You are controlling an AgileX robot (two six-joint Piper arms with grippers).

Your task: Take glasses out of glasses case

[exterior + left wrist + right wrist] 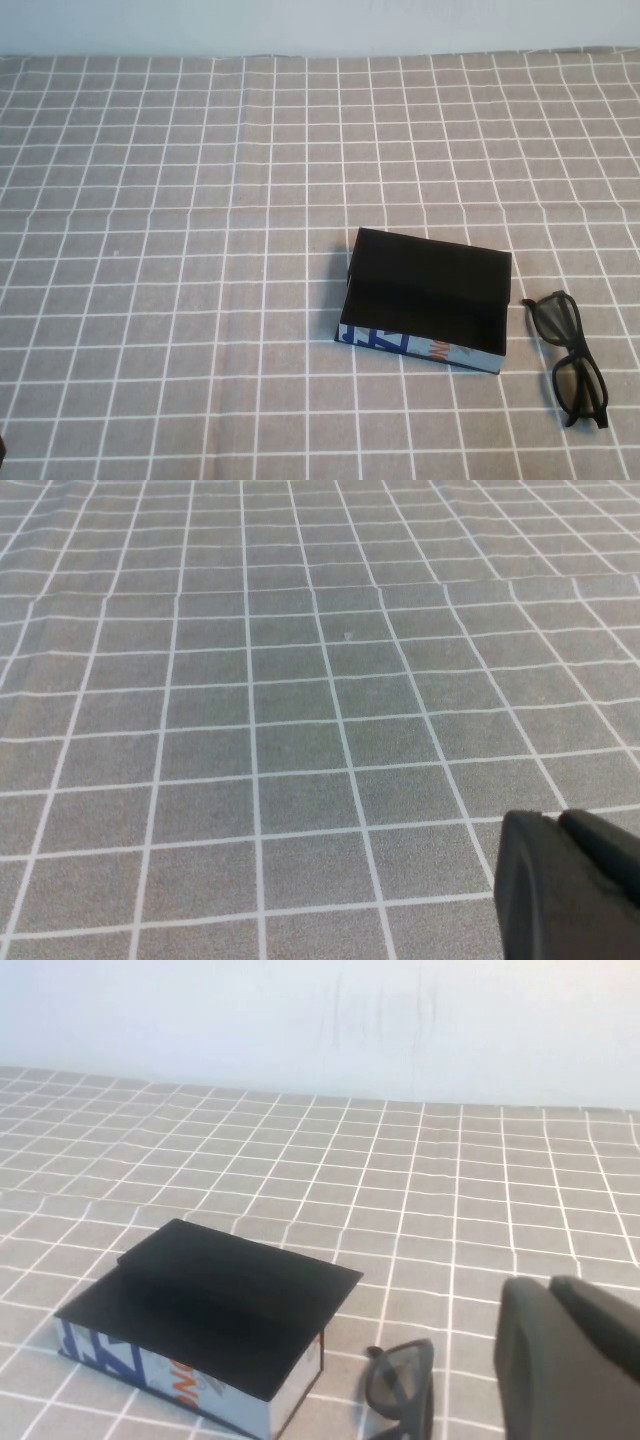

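A: Largest item first. Covering the whole lower part of the high view: a grey tablecloth [180, 200] with a white grid. Above it, along the top edge of the frame: a pale wall [320, 25].

B: Next in size?

A: Glasses case [428, 300], lower right of centre in the high view. Open, black inside. White outer side facing the bottom edge of the frame, marked with blue letters and an orange mark. Also seen at lower left of the right wrist view [205, 1320].

B: Contents of the case?

A: Only black interior visible.

B: Location of the glasses?

A: Glasses [572, 360], lower right of the high view, flat on the tablecloth, just beside the right end of the case and outside it. Black thick frame, dark lenses. No contact with the case apparent. Partly cut off at the bottom edge of the right wrist view [405, 1395].

B: Left gripper?

A: Left gripper [570, 885], lower right corner of the left wrist view, above bare tablecloth. Two dark fingers pressed together, nothing between them.

B: Right gripper?

A: Right gripper [570, 1355], lower right corner of the right wrist view, close to the glasses and apart from them. Fingers closed against each other, holding nothing.
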